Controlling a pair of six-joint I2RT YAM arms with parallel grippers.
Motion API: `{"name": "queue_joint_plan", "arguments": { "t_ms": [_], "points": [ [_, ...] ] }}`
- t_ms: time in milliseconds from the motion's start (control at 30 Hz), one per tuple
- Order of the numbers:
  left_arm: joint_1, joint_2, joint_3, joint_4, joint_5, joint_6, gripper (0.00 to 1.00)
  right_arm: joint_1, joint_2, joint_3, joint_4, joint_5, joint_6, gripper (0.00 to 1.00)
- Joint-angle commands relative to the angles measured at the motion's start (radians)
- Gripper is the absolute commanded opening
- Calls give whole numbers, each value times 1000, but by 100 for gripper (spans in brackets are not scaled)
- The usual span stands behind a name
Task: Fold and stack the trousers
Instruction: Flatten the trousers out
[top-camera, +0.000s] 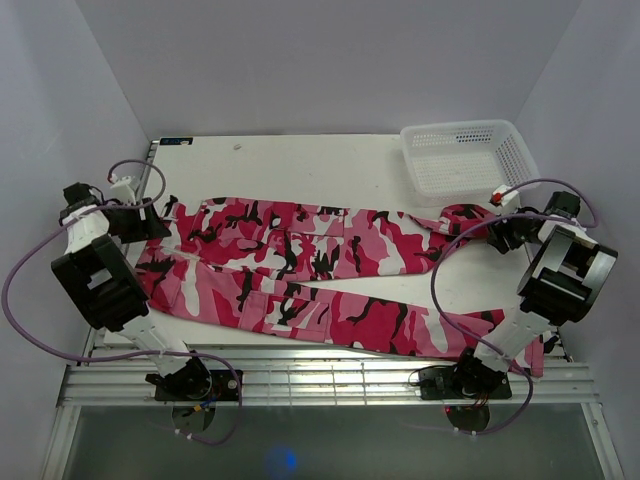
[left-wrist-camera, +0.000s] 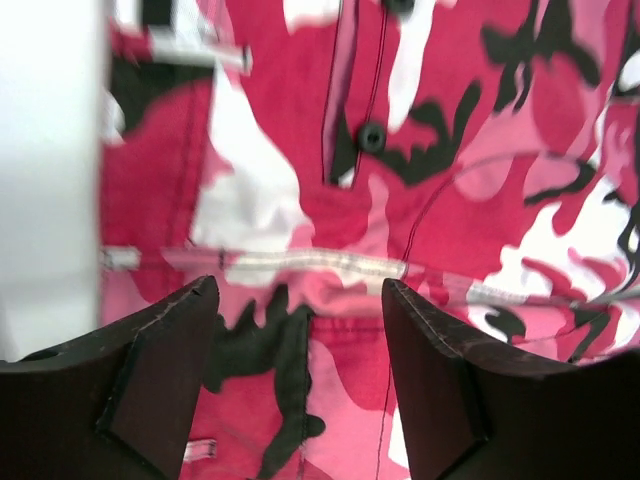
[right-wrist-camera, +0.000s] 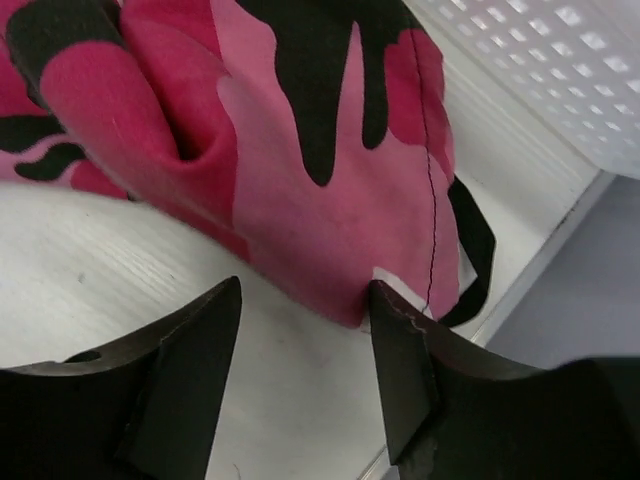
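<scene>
The trousers (top-camera: 300, 250) end hidden behind left arm (top-camera: 100, 280) and right arm (top-camera: 565, 275); both jaws released.

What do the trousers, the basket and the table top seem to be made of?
The trousers: woven, cotton-like cloth, matte; stitched seams and soft folds show. The basket: white plastic, slightly glossy, with moulded mesh holes. The table top: white, matte, faint grain lines; perhaps painted or laminated wood.

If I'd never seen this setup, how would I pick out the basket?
Start at the white table, then go to its far right corner. The basket sits there, just past one end of the camouflage trousers. It alone is rigid white mesh; its neighbour is soft pink-and-black cloth.
</scene>
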Motion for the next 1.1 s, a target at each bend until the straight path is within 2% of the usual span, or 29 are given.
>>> {"name": "queue_joint_plan", "arguments": {
  "t_ms": [0, 33, 100, 133, 267, 433, 533, 567, 600, 667, 700, 800, 867, 933, 1067],
  "points": [
    [-7, 16, 104, 25, 91, -50, 78, 59, -4, -10, 40, 38, -137, 57],
    [-10, 28, 131, 57, 94, -79, 79, 67, -7, -12, 17, 48, -159, 39],
    [-29, 54, 138, 115, 72, -113, 80, 72, -27, -12, -6, 71, -201, 22],
    [-40, 65, 144, 176, 60, -125, 81, 72, -37, -10, -18, 78, -211, 9],
    [-112, 158, 208, 296, -55, -179, 83, 70, -93, 5, -104, 153, -247, 8],
    [-175, 382, 380, 296, -174, -193, 81, 70, -162, 62, -243, 230, -303, 8],
    [-221, 469, 441, 310, -289, -176, 75, 70, -182, 106, -338, 313, -351, 8],
    [-229, 488, 454, 309, -317, -171, 73, 70, -185, 135, -366, 366, -366, 8],
    [-241, 502, 466, 301, -346, -165, 61, 70, -189, 151, -413, 391, -374, 8],
    [-249, 514, 462, 289, -409, -157, 48, 70, -191, 189, -479, 478, -417, 8],
    [-250, 507, 433, 286, -420, -154, 32, 70, -191, 230, -507, 500, -425, 8],
    [-244, 418, 344, 290, -446, -124, 1, 72, -189, 307, -622, 597, -477, 8],
    [-231, 337, 213, 335, -420, -119, 0, 73, -192, 330, -700, 701, -504, 8],
    [-198, 190, 71, 399, -405, -123, 0, 75, -200, 341, -754, 764, -559, 8],
    [-133, -73, -118, 531, -397, -139, 0, 82, -245, 315, -819, 891, -664, 8]
  ]
}}
